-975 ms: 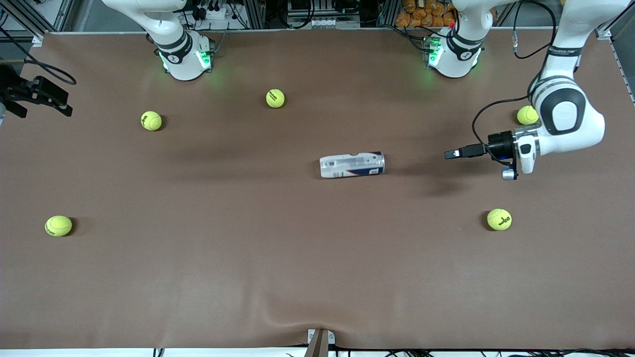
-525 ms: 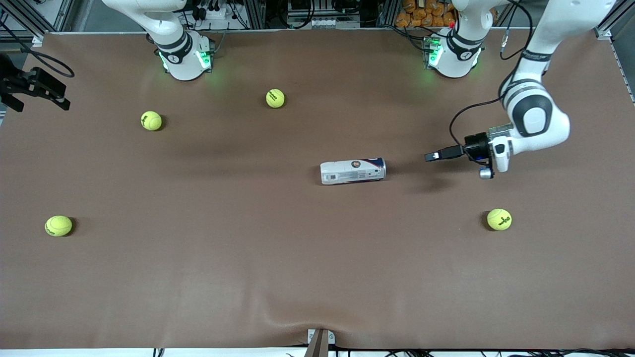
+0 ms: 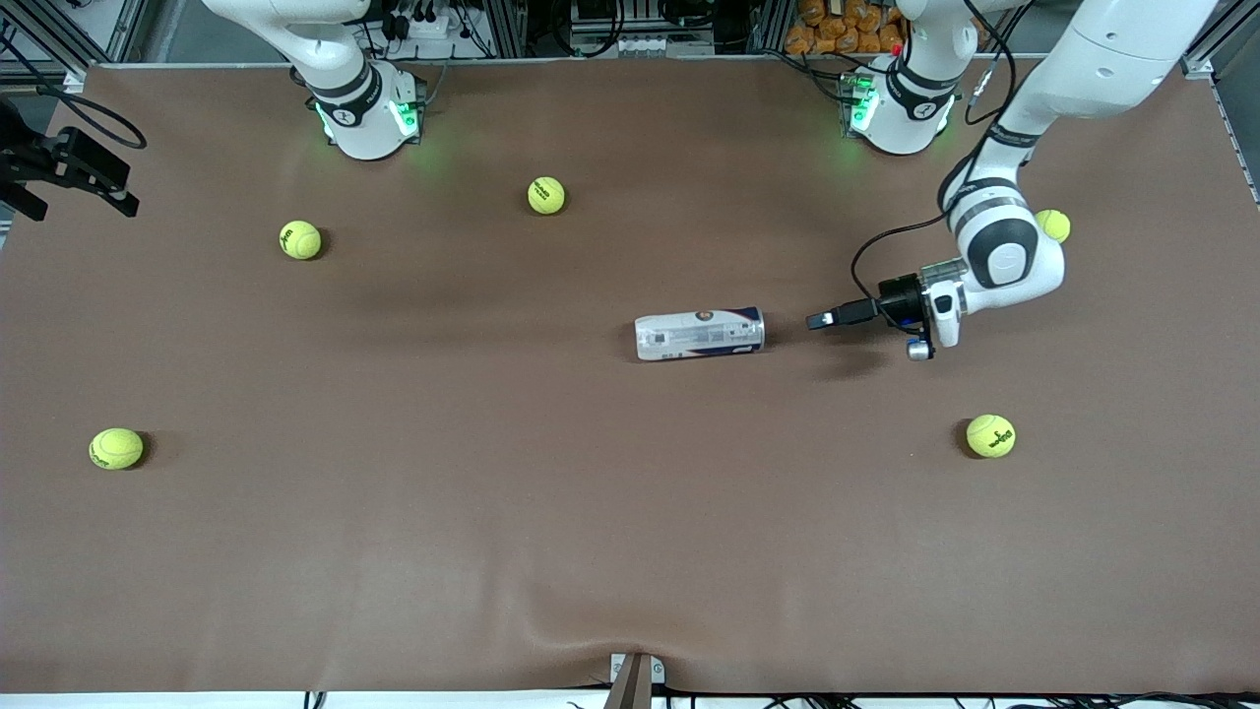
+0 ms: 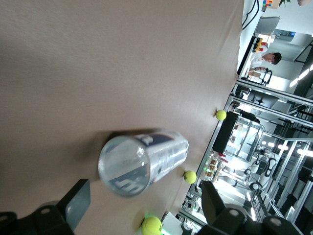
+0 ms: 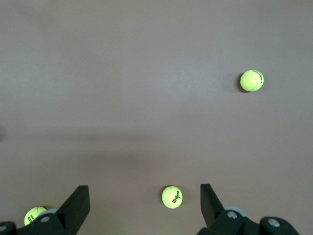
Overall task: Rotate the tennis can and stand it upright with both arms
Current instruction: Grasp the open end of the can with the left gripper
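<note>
The tennis can (image 3: pixel 699 334), a clear tube with a white and dark-blue label, lies on its side near the middle of the brown table (image 3: pixel 492 551). My left gripper (image 3: pixel 815 321) is open and empty. It is level with the can, a short gap from the can's end that faces the left arm's end of the table. In the left wrist view the can (image 4: pixel 146 159) lies end-on between the open fingers (image 4: pixel 78 200) of my left gripper (image 4: pixel 144 188), not touching them. My right gripper (image 5: pixel 144 188) is open and empty, high over the table's right-arm end (image 3: pixel 69 172).
Several yellow-green tennis balls lie scattered: one (image 3: pixel 546 195) and another (image 3: pixel 300 239) near the right arm's base, one (image 3: pixel 116 448) at the right arm's end, one (image 3: pixel 990 435) nearer the camera than the left gripper, and one (image 3: pixel 1054 225) partly hidden by the left arm.
My left gripper has moved along the table toward the can's end. The can has rolled slightly, its label turning. The right hand has shifted a little at the view's edge.
</note>
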`<state>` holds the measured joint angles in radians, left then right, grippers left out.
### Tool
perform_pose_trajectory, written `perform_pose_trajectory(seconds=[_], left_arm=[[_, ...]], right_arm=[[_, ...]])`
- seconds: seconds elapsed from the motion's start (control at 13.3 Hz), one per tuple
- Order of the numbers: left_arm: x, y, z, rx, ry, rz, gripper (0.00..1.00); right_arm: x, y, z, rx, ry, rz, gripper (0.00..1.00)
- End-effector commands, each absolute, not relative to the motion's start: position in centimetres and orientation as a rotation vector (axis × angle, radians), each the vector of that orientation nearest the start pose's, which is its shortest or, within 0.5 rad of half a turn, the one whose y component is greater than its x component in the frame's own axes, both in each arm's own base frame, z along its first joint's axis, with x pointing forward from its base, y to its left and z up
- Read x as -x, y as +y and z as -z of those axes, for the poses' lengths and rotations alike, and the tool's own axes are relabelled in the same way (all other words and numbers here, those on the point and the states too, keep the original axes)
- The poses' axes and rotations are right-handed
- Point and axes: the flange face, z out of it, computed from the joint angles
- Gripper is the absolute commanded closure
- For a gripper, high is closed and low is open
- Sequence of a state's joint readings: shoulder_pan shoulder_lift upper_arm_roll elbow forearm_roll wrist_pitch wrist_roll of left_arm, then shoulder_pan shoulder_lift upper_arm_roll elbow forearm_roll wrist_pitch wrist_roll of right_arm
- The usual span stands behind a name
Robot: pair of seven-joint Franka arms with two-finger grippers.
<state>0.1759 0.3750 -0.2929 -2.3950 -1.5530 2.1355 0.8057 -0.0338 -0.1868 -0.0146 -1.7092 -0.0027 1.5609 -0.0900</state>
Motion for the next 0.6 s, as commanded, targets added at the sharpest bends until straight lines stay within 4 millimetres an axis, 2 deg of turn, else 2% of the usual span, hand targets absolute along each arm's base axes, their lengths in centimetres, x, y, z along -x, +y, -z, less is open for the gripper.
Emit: perform_pose_trajectory(seconds=[0.0, 0.15, 0.3, 0.53], left_arm=[[-44.8, -13.1, -16.3, -1.954, 0.455, 0.127, 0.00], [-44.4, -14.8, -16.6, -1.934, 0.448, 0.144, 0.00], [-44.1, -15.5, -16.4, -1.924, 0.452, 0.154, 0.00], [-43.4, -15.8, -15.9, -1.924, 0.457, 0.176, 0.00]], right_arm=[[-48.8, -2.5, -65.6, 3.122, -0.041, 0.074, 0.00], [-49.0, -2.6, -65.5, 3.122, -0.041, 0.074, 0.00], [-49.1, -2.7, -65.4, 3.122, -0.037, 0.074, 0.00], [-49.3, -2.8, -65.7, 3.124, -0.039, 0.107, 0.00]])
